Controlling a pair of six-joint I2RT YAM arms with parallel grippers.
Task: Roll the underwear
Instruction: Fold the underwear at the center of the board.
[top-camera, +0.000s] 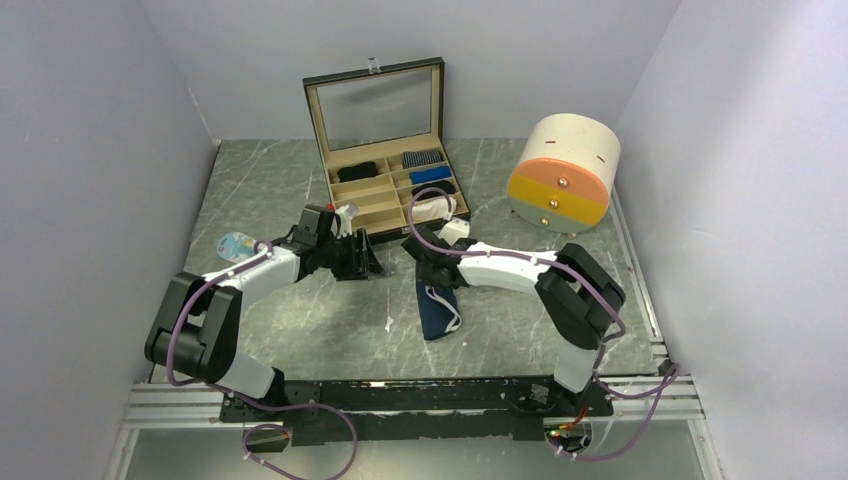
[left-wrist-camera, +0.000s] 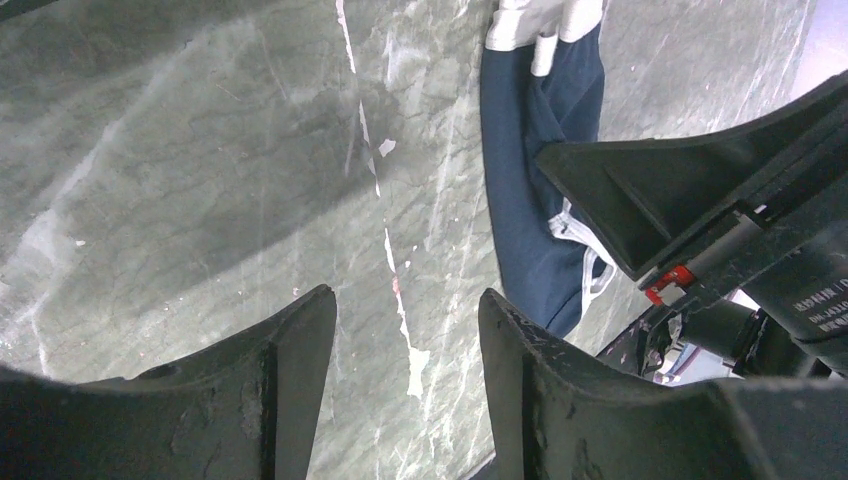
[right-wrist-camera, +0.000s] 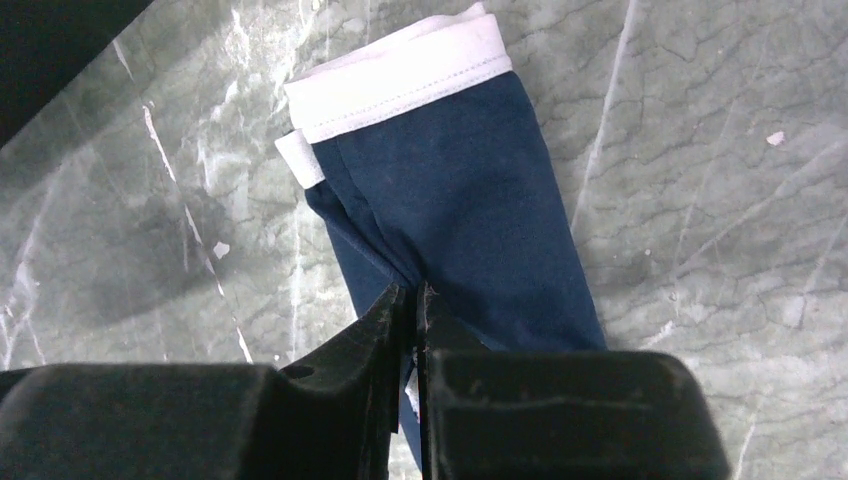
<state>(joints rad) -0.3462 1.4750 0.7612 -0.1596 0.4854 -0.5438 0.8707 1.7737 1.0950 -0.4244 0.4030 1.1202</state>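
From the top view, the navy underwear (top-camera: 437, 312) lies as a narrow folded strip on the counter (top-camera: 300, 330), midway between its side edges and nearer the near edge. The right end effector (top-camera: 432, 272) sits on the strip's far end. The left end effector (top-camera: 355, 255) hovers beside it.

The left wrist view shows the left fingers apart over bare stone, holding nothing.

Only the right wrist view shows the grip: jaws together, clamped on a raised navy fold, with the white waistband (right-wrist-camera: 400, 75) just beyond them. Rolling well probably means turning the pinched end tightly toward the opposite end while the left pins the strip straight.
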